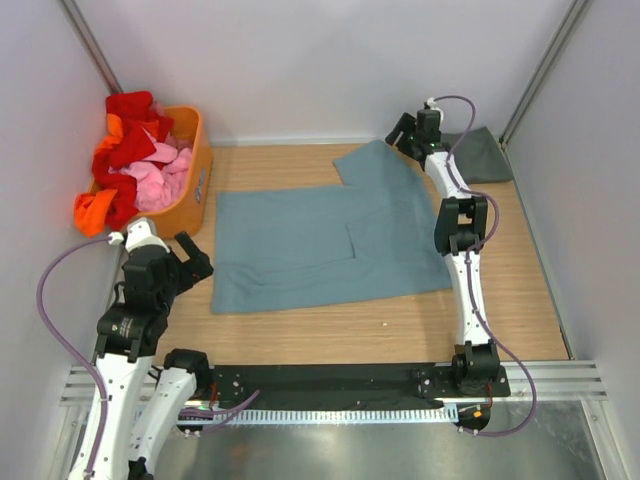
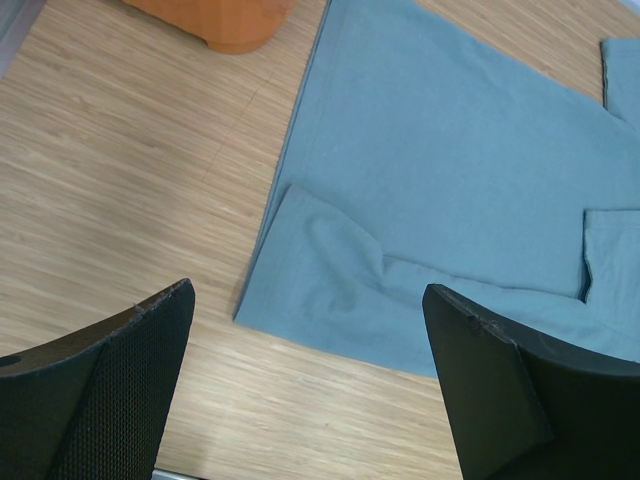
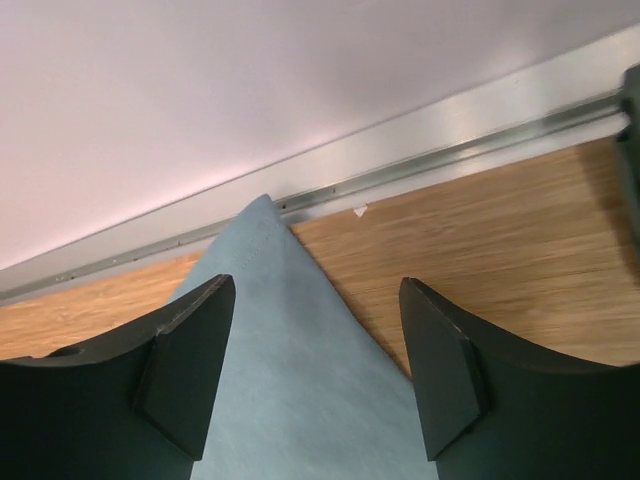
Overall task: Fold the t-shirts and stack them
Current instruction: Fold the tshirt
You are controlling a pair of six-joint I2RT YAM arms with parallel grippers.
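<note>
Blue shirt (image 1: pixel 330 245) spread mid-table, maybe one sleeve folded in, grey-green shirt (image 1: pixel 482 155) folded in far right corner, nothing stacked; left gripper (image 2: pixel 308 290) and right gripper (image 3: pixel 315 285) both apart, empty.

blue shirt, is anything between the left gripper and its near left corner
Nothing visible. The left gripper hangs open beside the blue shirt, with only bare table between it and that corner. The orange basket sits farther back, off that path.
</note>
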